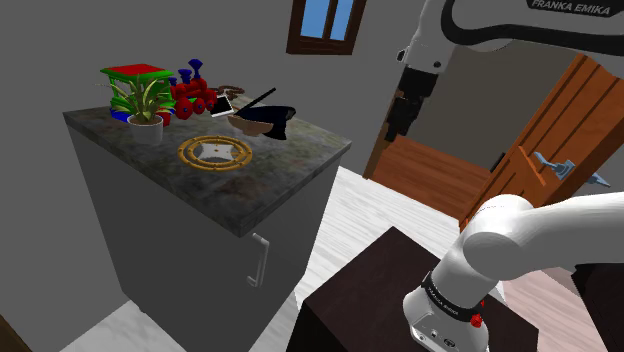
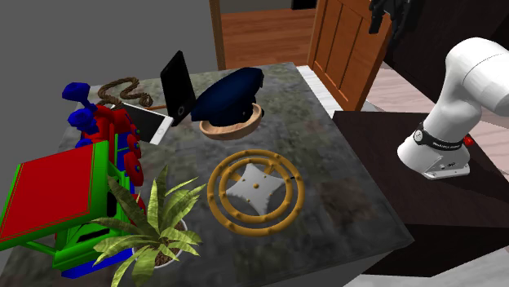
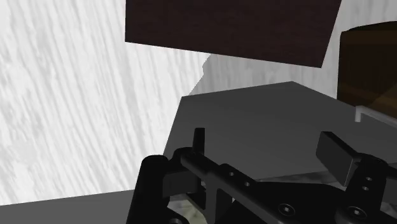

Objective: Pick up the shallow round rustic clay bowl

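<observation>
The pincer (image 1: 396,125) hangs high in the air, its fingers (image 3: 336,153) wide apart with nothing between them. The tan bowl (image 2: 236,129) sits on the tabletop (image 2: 343,187), well apart from the pincer and lower than it, with what looks like a dark blue cap (image 2: 231,91) resting in it
</observation>
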Robot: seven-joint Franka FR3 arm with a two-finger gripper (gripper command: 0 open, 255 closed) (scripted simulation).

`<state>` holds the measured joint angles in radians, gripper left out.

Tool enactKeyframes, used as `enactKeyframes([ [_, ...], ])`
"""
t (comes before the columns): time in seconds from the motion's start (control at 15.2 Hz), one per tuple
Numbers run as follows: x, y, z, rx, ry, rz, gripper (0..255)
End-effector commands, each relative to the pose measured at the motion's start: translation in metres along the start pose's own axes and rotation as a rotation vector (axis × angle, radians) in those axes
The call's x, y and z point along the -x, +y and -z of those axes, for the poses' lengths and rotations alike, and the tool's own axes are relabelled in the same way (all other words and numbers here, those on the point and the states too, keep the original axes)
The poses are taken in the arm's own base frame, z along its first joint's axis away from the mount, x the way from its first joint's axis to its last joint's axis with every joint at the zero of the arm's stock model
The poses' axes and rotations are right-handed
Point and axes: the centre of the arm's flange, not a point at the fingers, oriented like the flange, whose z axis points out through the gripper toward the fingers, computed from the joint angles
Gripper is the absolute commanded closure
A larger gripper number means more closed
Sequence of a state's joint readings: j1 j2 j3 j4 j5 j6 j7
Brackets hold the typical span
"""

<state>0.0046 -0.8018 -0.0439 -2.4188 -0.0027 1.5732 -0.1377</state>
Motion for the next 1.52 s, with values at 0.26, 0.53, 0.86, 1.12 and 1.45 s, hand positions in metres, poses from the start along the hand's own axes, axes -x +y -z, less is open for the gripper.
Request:
enactKeyframes([
  [0.26,-0.048,-0.031,0.004,0.044,-0.009,0.029,0],
  [0.53,-0.095,-0.063,0.007,0.087,-0.017,0.058,0],
  [0.86,-0.153,-0.105,0.007,0.142,-0.028,0.094,0],
  [1.12,-0.198,-0.14,0.006,0.186,-0.037,0.123,0],
  [1.45,-0.253,-0.186,0.001,0.24,-0.048,0.16,0],
])
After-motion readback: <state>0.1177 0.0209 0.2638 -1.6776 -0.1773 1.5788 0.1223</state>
